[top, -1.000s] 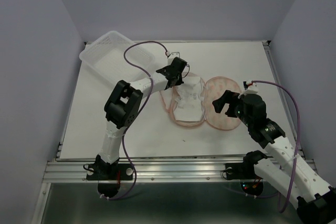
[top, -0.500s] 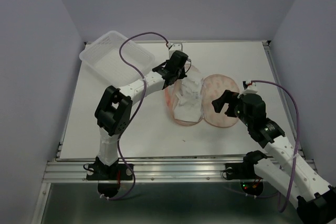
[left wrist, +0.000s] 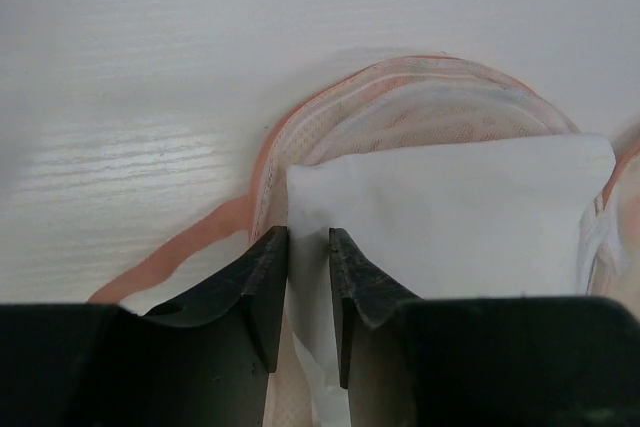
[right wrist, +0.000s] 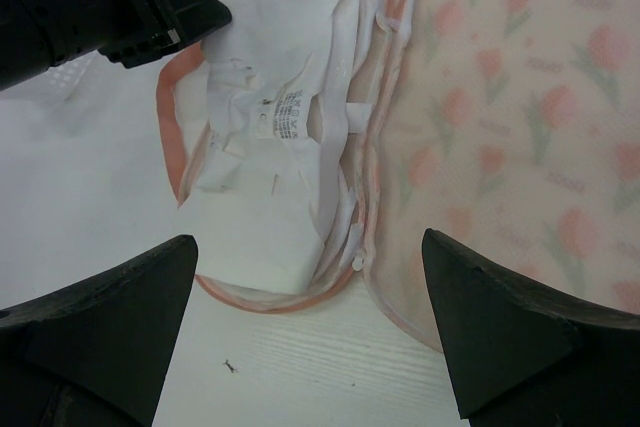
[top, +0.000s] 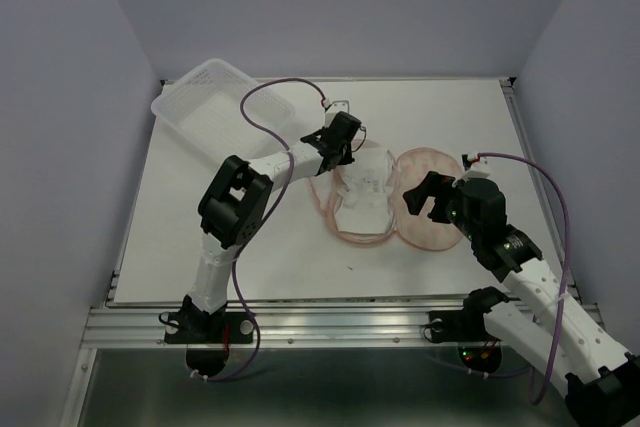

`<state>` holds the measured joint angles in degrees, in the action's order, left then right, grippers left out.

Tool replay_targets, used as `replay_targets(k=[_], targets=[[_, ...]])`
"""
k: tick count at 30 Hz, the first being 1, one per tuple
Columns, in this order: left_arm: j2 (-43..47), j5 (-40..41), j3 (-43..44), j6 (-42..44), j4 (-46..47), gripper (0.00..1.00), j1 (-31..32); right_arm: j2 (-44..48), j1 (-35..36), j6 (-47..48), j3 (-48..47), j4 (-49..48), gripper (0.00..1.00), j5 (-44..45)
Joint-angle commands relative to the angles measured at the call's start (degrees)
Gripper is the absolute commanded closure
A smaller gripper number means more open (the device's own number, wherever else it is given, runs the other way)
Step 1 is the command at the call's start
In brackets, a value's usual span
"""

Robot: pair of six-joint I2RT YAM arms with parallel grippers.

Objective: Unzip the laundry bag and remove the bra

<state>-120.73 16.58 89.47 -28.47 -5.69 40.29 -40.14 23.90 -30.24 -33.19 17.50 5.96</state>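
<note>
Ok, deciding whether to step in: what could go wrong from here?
The left end effector has only a corner of the bra between its narrowly parted jaws, so the fabric may slip free. The rim of the laundry bag lies beside that corner and could get pinched; the right end effector, open, isn't pinning it.

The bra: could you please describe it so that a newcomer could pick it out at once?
At the middle of the white table lies a peach-pink laundry bag, opened flat like a clamshell. The bra sits in its left half. It is the only plain white, crumpled fabric there, with a small printed label; the bag's other half is bare tulip-patterned lining.
</note>
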Motion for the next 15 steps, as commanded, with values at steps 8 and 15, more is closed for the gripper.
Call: replay_targets(k=[8,15], targets=[[0.9,1.0,1.3,0.6,1.4,0.59,0.1,0.2,-0.3,0.5,0.3,-2.9,0.0,-0.2],[1.2,0.9,1.7,1.0,1.1,0.76,0.1,0.1,-0.3,0.4,0.4,-3.0,0.0,-0.4]])
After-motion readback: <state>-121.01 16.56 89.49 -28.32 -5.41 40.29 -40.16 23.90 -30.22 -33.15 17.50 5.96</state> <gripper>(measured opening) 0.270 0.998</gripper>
